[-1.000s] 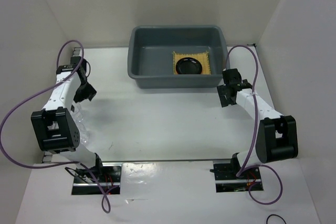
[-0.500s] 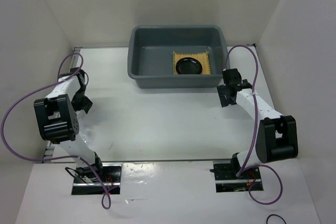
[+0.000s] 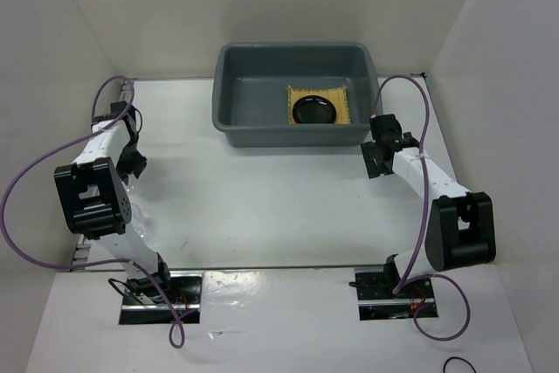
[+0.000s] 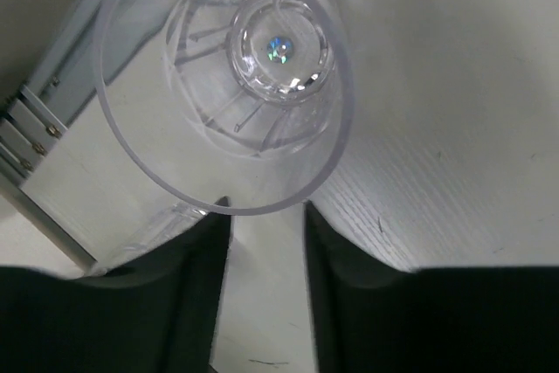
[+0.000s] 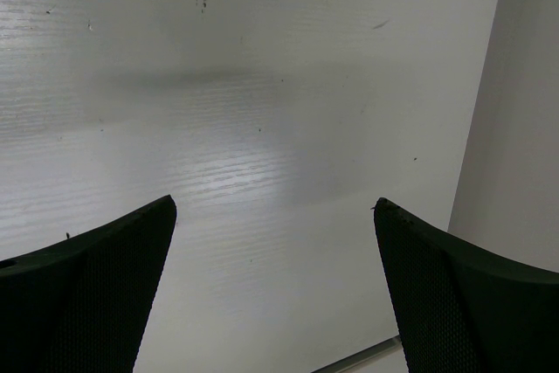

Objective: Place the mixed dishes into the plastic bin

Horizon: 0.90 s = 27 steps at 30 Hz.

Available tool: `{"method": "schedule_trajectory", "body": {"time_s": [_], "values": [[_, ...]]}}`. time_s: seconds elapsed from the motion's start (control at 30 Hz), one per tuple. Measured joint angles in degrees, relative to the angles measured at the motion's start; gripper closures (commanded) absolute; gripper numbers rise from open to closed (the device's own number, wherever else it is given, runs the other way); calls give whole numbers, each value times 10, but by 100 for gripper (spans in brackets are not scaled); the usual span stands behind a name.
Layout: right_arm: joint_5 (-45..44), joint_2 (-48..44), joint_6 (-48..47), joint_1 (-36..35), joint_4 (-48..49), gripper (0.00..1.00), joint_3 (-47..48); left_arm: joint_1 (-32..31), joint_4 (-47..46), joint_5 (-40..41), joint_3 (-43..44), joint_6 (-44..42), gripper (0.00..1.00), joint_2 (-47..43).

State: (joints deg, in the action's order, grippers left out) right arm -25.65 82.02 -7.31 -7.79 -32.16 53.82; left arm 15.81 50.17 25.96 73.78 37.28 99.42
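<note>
Bin (image 3: pixel 229 120): one mat (image 3: pixel 299 96), one plate (image 3: pixel 314 111). One cup (image 4: pixel 278 48): left claw (image 4: pixel 262 224) unclear; right claw (image 5: pixel 274 216) released.

Overhead view looks down; wrist views close; all share table (image 3: pixel 262 207)

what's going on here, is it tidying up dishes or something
Possibly: two robot arms are at a table with dishes and a grey plastic bin. The woven mat lies in the bin with the black plate on it. The left gripper is near the table's left edge with a clear cup at its fingertips; whether it grips the cup is unclear. The right gripper hangs open beside the bin, holding nothing.
</note>
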Motion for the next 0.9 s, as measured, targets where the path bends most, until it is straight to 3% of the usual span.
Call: {"method": "schedule_trajectory", "body": {"time_s": [0.23,0.4,0.57,0.67,0.7,0.9], "values": [[3,5,0,0,0,2,0,-24,13,9,45,-4,18,-40],[7,16,0,0,0,2,0,-20,10,17,104,-25,15,-46],[9,20,0,0,0,2,0,-9,3,23,112,-43,31,10],[10,20,0,0,0,2,0,-8,-5,22,107,-50,32,47],[10,20,0,0,0,2,0,-8,-8,21,103,-54,40,53],[10,23,0,0,0,2,0,-6,-18,12,97,-61,59,67]]}}
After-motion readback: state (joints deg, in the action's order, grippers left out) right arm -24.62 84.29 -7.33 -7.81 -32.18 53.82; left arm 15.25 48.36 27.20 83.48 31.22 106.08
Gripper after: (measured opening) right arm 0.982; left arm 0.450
